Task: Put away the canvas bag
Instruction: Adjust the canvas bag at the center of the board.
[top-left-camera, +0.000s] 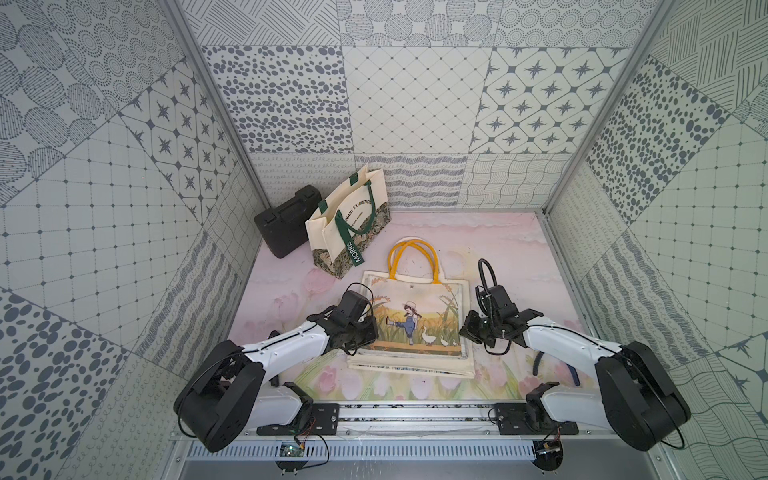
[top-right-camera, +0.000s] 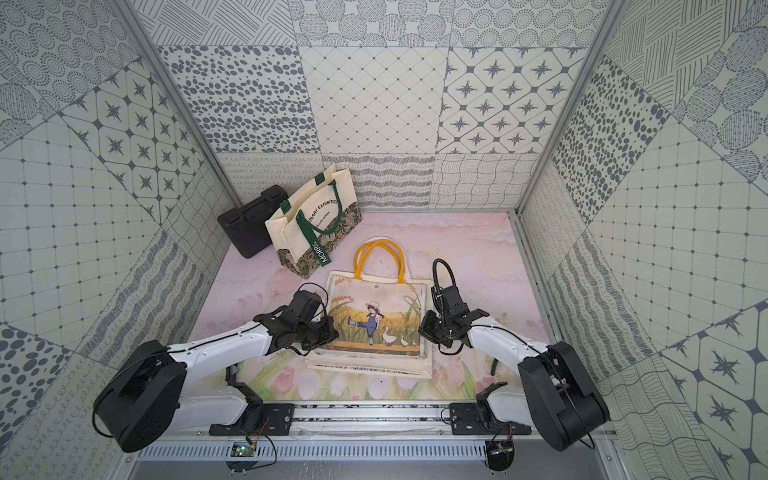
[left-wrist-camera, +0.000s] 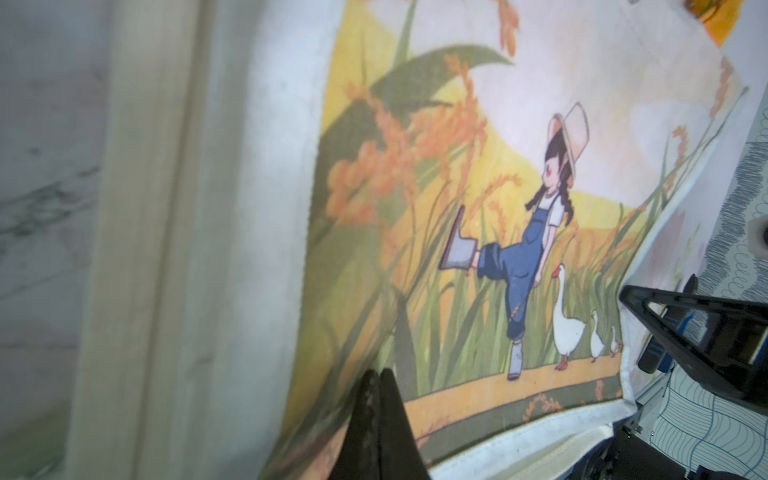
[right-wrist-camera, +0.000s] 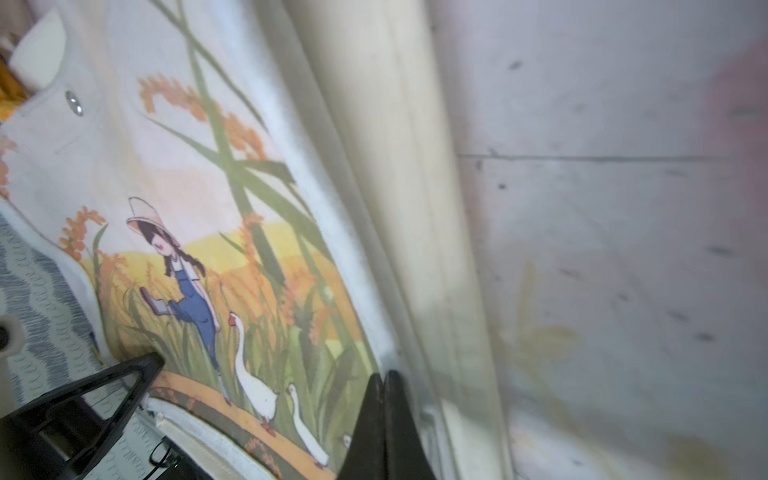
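Observation:
The canvas bag (top-left-camera: 415, 316) (top-right-camera: 378, 311) lies flat on the pink floor mat. It shows a girl with geese, and its yellow handles (top-left-camera: 411, 257) point toward the back wall. Cream fabric layers stick out under its near edge. My left gripper (top-left-camera: 372, 331) (top-right-camera: 335, 332) sits at the bag's left edge, and my right gripper (top-left-camera: 462, 330) (top-right-camera: 420, 330) at its right edge. In the wrist views each gripper (left-wrist-camera: 379, 372) (right-wrist-camera: 383, 374) is shut, tips together against the bag (left-wrist-camera: 498, 187) (right-wrist-camera: 187, 249). No fabric shows between the jaws.
A cream tote with green handles (top-left-camera: 349, 224) stands upright at the back left, leaning by a black hard case (top-left-camera: 284, 226). Patterned walls close in the left, right and back. The arms' mounting rail (top-left-camera: 415, 411) runs along the front edge.

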